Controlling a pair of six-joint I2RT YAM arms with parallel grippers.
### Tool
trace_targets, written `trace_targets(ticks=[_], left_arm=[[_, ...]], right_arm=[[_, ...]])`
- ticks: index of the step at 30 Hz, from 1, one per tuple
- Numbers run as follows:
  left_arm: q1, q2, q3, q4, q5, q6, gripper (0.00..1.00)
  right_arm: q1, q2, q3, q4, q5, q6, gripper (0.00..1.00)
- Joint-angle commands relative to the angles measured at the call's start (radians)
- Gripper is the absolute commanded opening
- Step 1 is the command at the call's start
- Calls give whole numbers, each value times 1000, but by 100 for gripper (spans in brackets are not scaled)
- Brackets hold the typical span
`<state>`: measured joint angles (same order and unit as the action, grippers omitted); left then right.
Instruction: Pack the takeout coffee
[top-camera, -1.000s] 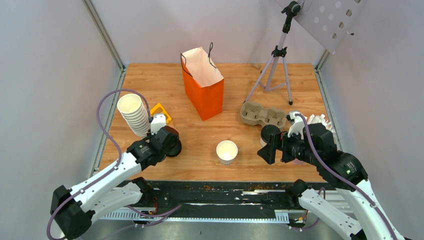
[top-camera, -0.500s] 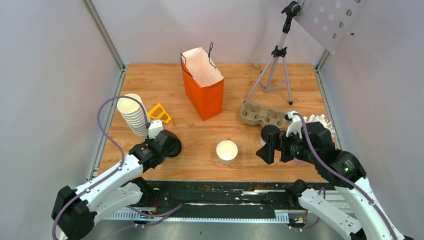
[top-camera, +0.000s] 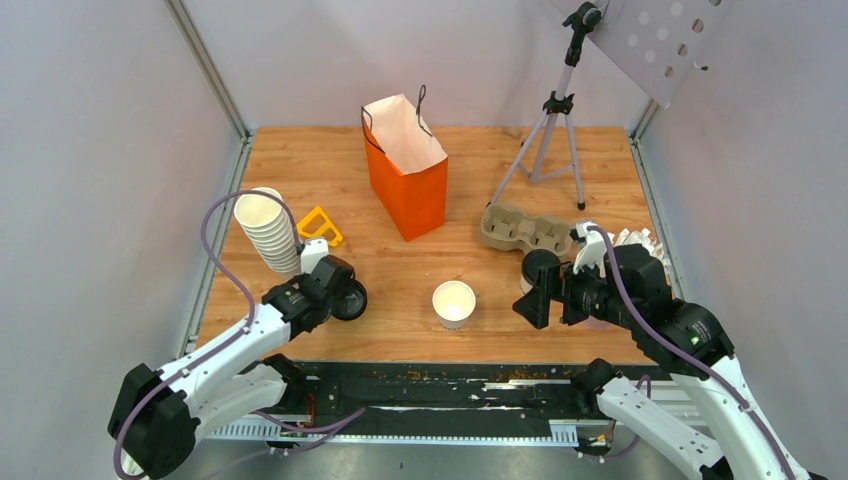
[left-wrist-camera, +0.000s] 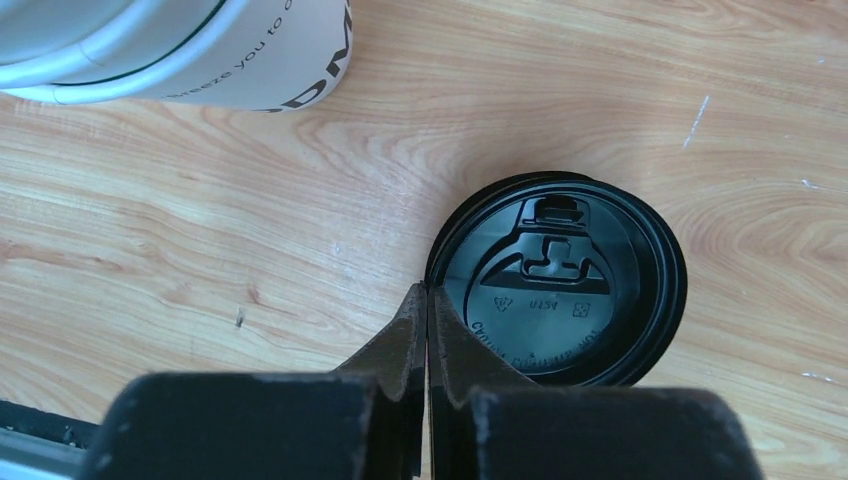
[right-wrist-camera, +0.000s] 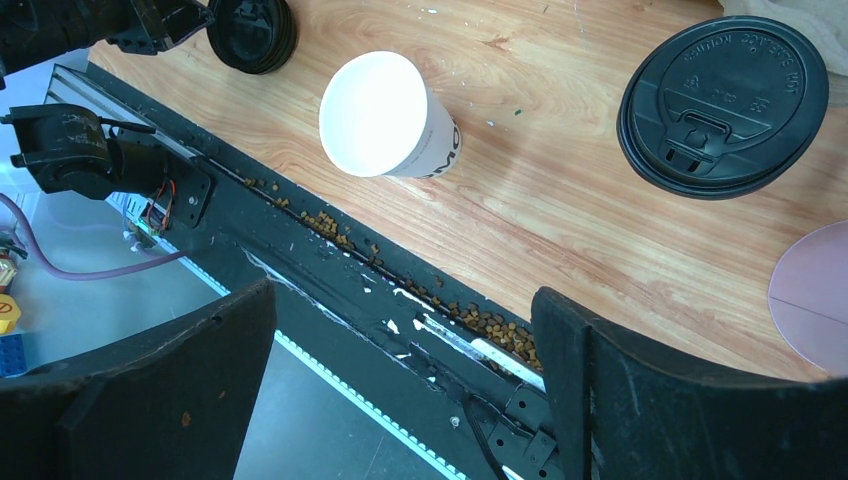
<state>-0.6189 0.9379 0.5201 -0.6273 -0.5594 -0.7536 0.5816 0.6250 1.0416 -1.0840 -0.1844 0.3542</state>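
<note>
My left gripper (top-camera: 340, 297) (left-wrist-camera: 427, 291) is shut low on the wood. Its tips straddle the left rim of the top black lid (top-camera: 350, 300) (left-wrist-camera: 560, 280) of a small stack. An open, lidless white cup (top-camera: 454, 302) (right-wrist-camera: 385, 115) stands mid-table. A capped coffee cup (top-camera: 540, 266) (right-wrist-camera: 722, 105) stands by my right gripper (top-camera: 552, 300) (right-wrist-camera: 400, 300); a sliver of white shows under its black lid. That gripper is wide open and holds nothing, hovering over the table's near edge. The orange paper bag (top-camera: 405, 170) stands open at the back.
A tall stack of lidless white cups (top-camera: 268, 232) (left-wrist-camera: 180, 50) leans just left of my left gripper, with a yellow piece (top-camera: 320, 225) behind it. A cardboard cup carrier (top-camera: 525, 230) lies right of the bag. A tripod (top-camera: 550, 130) stands back right. Crumbs fill the black rail (right-wrist-camera: 420, 290).
My left gripper has come down a little to the lid stack and its jaws have gone from partly open to shut. The right arm has not moved.
</note>
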Motion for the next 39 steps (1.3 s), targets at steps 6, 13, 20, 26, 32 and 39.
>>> trace_targets(ticks=[6, 13, 20, 26, 32, 39], left_arm=[[5, -85, 83, -30, 36, 65, 0], [5, -106, 161, -92, 67, 79, 0], [5, -151, 205, -162, 130, 82, 0], [5, -163, 178, -131, 126, 82, 0], [4, -124, 139, -76, 128, 79, 0], [4, -159, 143, -64, 150, 103, 0]], right_arm=[[6, -19, 0, 9, 0, 7, 98], [5, -22, -17, 17, -5, 8, 98], [6, 4, -49, 115, -82, 49, 98], [7, 47, 10, 100, -76, 27, 97], [7, 47, 1, 140, -97, 42, 97], [136, 179, 13, 329, -3, 139, 92]])
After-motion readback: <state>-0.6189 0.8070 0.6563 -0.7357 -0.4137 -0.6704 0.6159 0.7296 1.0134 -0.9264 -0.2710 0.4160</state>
